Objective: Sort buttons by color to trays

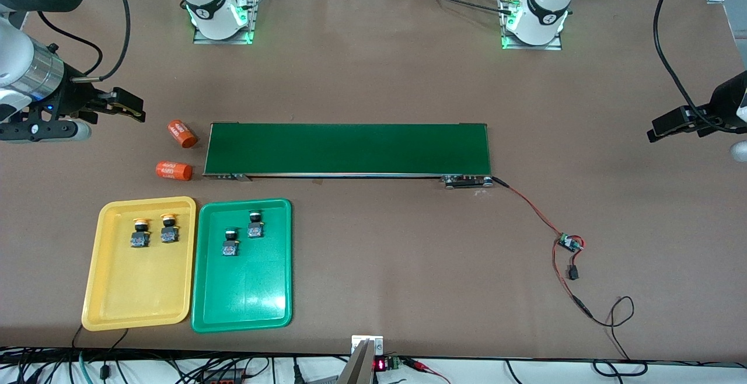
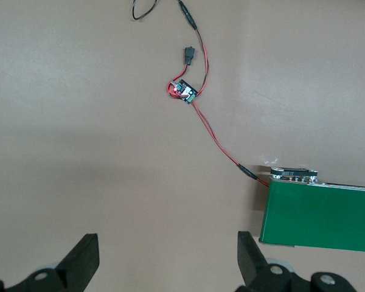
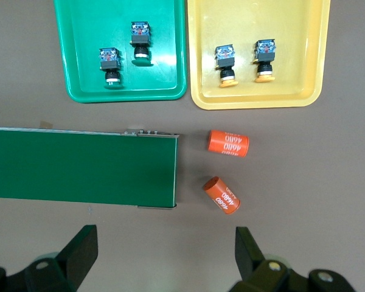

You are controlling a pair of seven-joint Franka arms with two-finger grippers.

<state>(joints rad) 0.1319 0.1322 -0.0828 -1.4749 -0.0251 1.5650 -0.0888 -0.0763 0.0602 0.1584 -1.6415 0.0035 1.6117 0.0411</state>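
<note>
Yellow-capped buttons (image 1: 154,230) sit in the yellow tray (image 1: 140,296), green-capped buttons (image 1: 242,232) in the green tray (image 1: 245,296), trays side by side on the counter (image 1: 379,80). Right claw (image 1: 125,107) spread, empty, over bare counter near two orange cylinders (image 1: 178,150), trays nearer the camera. Left claw (image 1: 662,129) spread, empty, at the conveyor belt's (image 1: 348,148) other end, well apart from trays.

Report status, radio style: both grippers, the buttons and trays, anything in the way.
Left gripper open, over bare table. Right gripper open, above the orange cylinders. Yellow buttons in yellow tray, green buttons in green tray. Nothing obstructing.
</note>
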